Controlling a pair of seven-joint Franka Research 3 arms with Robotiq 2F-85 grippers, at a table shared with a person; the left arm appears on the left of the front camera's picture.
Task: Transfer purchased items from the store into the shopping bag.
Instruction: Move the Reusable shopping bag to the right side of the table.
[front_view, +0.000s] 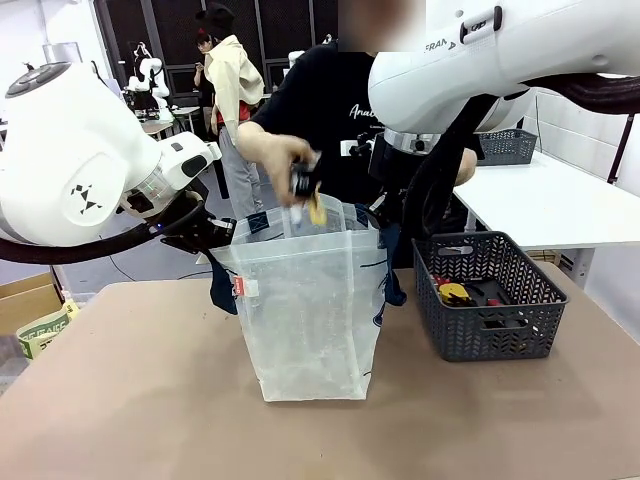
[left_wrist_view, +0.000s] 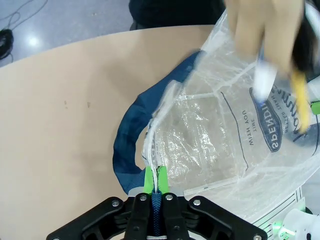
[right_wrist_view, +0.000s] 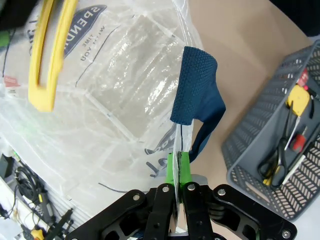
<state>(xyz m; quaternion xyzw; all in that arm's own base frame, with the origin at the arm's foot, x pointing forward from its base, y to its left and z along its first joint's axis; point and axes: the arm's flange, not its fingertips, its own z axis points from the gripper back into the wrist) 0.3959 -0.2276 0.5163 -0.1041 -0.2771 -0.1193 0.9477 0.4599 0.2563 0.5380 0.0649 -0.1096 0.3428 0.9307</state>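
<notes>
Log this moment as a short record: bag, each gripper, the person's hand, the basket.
bag: shopping bag upright on the table, mouth held open
left: left gripper shut on the bag's rim by a navy handle
right: right gripper shut on the opposite rim
person: hand above the bag's mouth, holding small items, one a yellow item
basket: grey mesh basket on the bag's right, tools inside

- The shopping bag (front_view: 310, 320): translucent whitish plastic, upright on the tabletop (front_view: 140, 400), mouth open, stretched between the 2 grippers.
- The left gripper (left_wrist_view: 155, 172) pinches 1 rim edge, the right gripper (right_wrist_view: 178, 157) the opposite one.
- Its navy strap handles (left_wrist_view: 127, 145) droop outside, just beside each gripper.
- The items (front_view: 308, 195), 1 yellow, are above the mouth, between the grippers.
</notes>
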